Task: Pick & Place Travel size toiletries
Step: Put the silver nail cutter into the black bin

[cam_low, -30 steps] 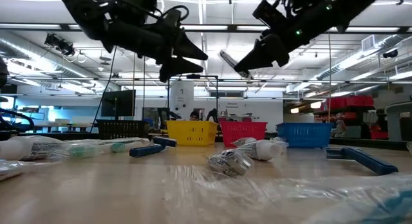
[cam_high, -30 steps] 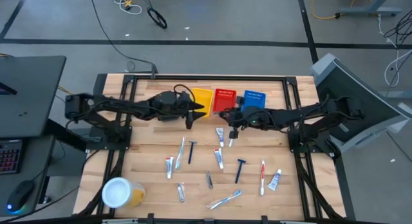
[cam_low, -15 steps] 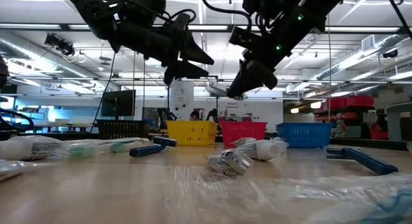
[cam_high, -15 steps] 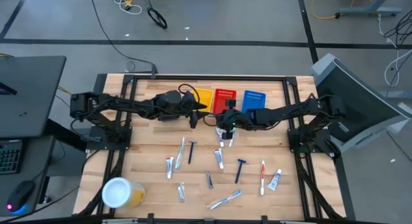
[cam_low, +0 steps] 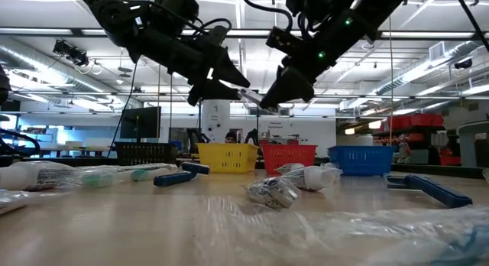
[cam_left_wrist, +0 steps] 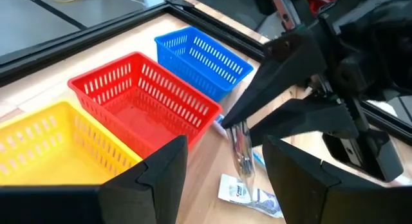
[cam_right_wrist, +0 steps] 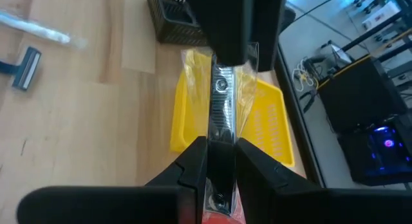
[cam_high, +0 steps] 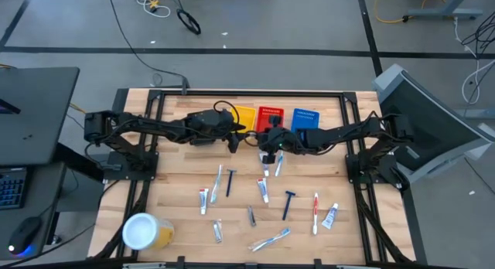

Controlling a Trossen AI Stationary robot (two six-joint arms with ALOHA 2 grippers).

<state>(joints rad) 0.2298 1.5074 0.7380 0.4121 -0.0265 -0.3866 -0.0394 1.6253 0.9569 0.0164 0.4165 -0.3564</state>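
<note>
My right gripper (cam_high: 265, 140) hangs over the table's far middle, in front of the red basket (cam_high: 270, 118), shut on a slim silvery-grey toiletry in a clear wrapper (cam_left_wrist: 242, 147). My left gripper (cam_high: 236, 136) faces it from the left, open. Its fingers (cam_left_wrist: 164, 169) stand on either side of the wrapped item's free end (cam_low: 250, 95); whether they touch it I cannot tell. Other toiletries lie flat on the near half of the table: white tubes (cam_high: 203, 199), a blue razor (cam_high: 288, 203), a toothbrush (cam_high: 315, 211), and wrapped pieces (cam_high: 271, 240). My right gripper pinches the wrapped item's near end (cam_right_wrist: 221, 137) between its two fingers, which lie along it. It comes from the table's right, slanting a little downward. The item sticks out past the fingertips toward my left gripper, lifted clear of the table.
Yellow (cam_high: 244, 116), red and blue (cam_high: 305, 118) baskets stand in a row at the far edge, with a black basket (cam_low: 145, 153) left of them. A yellow tub with a white lid (cam_high: 143, 232) sits at the near left corner. A white tube (cam_high: 264, 162) lies just below my right gripper.
My right gripper has carried the wrapped item toward the table's left and tipped it down toward my left gripper. My left gripper has sunk slightly, staying open. The item's free end now reaches my left gripper's fingertips.
</note>
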